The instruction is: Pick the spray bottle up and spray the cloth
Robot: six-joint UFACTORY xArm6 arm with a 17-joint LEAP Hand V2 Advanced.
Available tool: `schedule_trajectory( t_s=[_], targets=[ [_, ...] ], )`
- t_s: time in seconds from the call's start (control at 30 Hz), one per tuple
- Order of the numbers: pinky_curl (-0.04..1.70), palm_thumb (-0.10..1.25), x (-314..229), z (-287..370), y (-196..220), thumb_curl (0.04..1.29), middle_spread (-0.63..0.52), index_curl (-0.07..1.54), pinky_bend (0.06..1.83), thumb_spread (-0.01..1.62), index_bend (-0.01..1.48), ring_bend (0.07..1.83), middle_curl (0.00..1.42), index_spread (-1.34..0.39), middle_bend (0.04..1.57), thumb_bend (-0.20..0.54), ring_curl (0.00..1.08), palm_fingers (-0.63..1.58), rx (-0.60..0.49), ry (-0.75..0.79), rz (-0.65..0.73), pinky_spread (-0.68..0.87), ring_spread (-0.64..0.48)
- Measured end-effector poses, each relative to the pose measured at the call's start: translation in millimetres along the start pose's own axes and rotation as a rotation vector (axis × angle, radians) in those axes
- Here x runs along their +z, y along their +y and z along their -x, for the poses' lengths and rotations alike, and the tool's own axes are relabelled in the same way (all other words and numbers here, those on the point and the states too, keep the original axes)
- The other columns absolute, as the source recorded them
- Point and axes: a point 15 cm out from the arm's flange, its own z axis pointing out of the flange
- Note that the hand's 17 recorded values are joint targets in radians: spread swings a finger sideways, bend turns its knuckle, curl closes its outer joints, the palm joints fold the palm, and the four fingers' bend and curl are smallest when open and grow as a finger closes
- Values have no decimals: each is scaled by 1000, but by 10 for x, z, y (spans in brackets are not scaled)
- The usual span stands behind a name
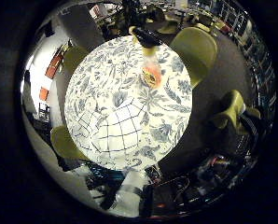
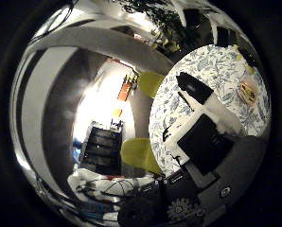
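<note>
In the little finger side view, a round table with a floral tablecloth [image 1: 167,103] lies far below the palm. A small orange spray bottle [image 1: 151,72] stands on it near the far edge. A white cloth with a dark grid pattern [image 1: 116,129] lies spread on the table's near side, away from the bottle. In the thumb side view, my hand [image 2: 205,132] hangs high over the table, its black and white fingers relaxed and holding nothing. The bottle also shows there [image 2: 247,91], beyond the fingers.
Yellow-green chairs stand around the table: one by the bottle's side [image 1: 197,49], one further off [image 1: 230,110], one by the cloth [image 1: 64,142]. A dark shelf unit [image 2: 103,147] stands on the floor away from the table.
</note>
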Motion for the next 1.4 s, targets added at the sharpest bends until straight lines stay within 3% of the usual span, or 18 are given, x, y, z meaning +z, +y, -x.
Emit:
schedule_trajectory(
  t_s=[0.4, 0.53, 0.87, 1.07, 1.4],
  targets=[
    [-2, 964, -267, -709, 239, 530, -103, 513, 627, 1054, 212, 663, 501, -321, 609, -16, 244, 512, 144, -27, -83, 270, -2],
    [-1, 970, -364, -1034, 241, 536, -102, 508, 634, 1054, 191, 671, 500, -318, 602, -16, 245, 504, 209, -74, -175, 270, -2],
    [32, 780, -357, -1724, 215, 500, -30, 439, 730, 1095, 158, 691, 484, -234, 543, -32, 258, 341, 276, -222, -389, 297, 36],
    [92, 573, -284, -2080, 391, 377, 64, 339, 826, 1066, 151, 688, 445, -159, 480, -36, 267, 121, 261, -247, -449, 330, 109],
    [138, 485, 138, -2225, 461, 314, 172, 320, 707, 998, 162, 528, 363, -151, 343, -32, 230, 29, 274, -337, -420, 347, 198]
  ],
)
